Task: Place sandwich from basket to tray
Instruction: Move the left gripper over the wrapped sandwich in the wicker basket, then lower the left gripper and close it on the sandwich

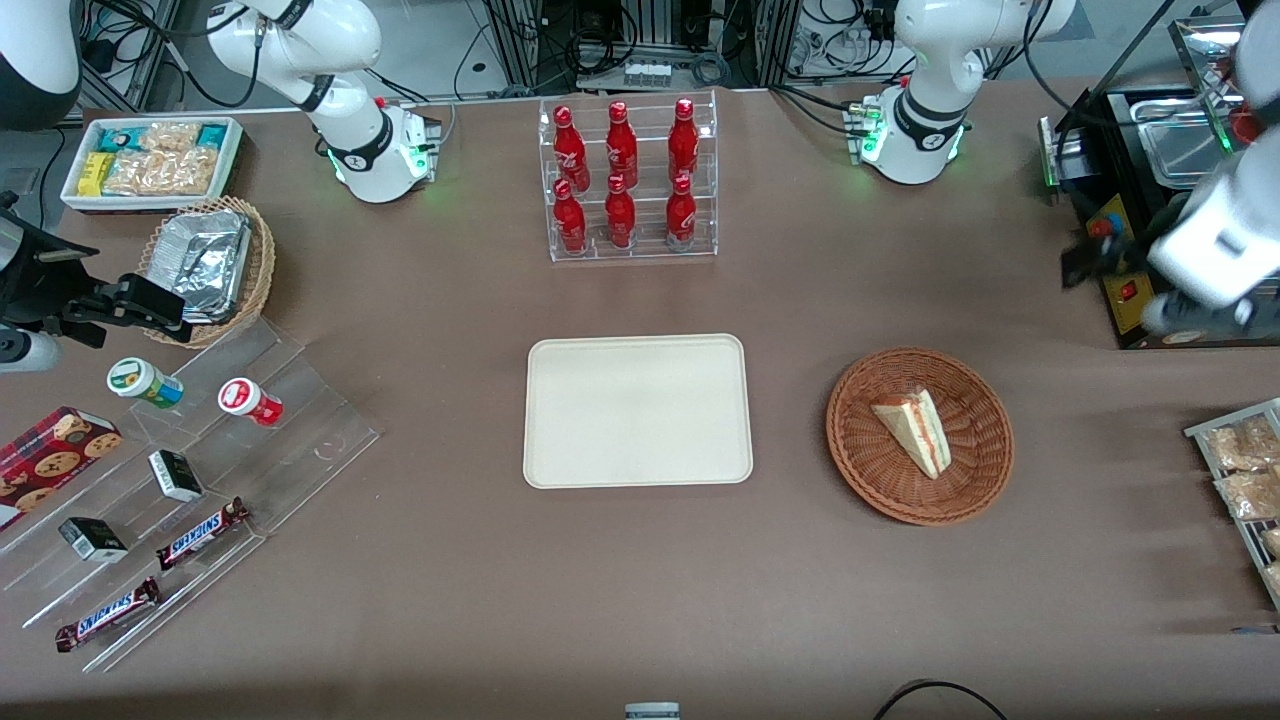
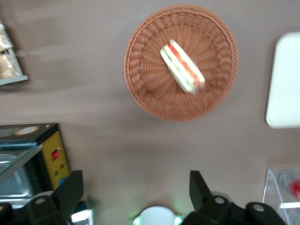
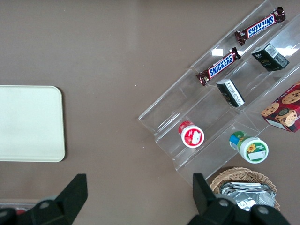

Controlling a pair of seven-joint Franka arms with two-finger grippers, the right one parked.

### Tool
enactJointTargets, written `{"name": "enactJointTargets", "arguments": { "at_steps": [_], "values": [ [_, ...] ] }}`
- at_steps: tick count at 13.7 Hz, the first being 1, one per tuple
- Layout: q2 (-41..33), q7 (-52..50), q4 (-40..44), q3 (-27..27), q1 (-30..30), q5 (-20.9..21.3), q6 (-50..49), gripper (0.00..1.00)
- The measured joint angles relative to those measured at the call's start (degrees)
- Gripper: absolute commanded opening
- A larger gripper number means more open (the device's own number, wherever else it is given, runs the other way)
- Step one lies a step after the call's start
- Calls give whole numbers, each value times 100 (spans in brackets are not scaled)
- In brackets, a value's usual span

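Note:
The sandwich [image 1: 915, 432], a pale wedge with red and green filling, lies in the round reddish-brown basket [image 1: 850, 440]. The cream-white tray [image 1: 637, 410] sits flat beside the basket, toward the parked arm's end, with nothing on it. My left gripper [image 1: 1088, 262] hangs high above the table next to the black appliance, farther from the front camera than the basket. In the left wrist view the gripper [image 2: 136, 187] is open with only bare table between its fingers, well apart from the basket [image 2: 140, 79], the sandwich [image 2: 183, 67] and the tray [image 2: 286, 79].
A black appliance [image 1: 1130, 200] stands right by the gripper. A wire rack of snack bags [image 1: 1240, 470] sits at the working arm's end. A clear rack of red bottles [image 1: 630, 180] stands farther back than the tray. Acrylic steps with snacks [image 1: 200, 450] lie toward the parked arm's end.

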Motion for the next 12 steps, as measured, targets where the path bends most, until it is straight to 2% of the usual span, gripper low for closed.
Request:
{"name": "enactJointTargets", "arguments": {
  "at_steps": [4, 8, 12],
  "values": [
    [889, -1263, -596, -3, 0, -3, 1538, 100],
    [949, -2705, -1750, -62, -9, -99, 3360, 100],
    [932, -3787, -2517, -168, -337, -107, 4386, 100]
  ]
}}
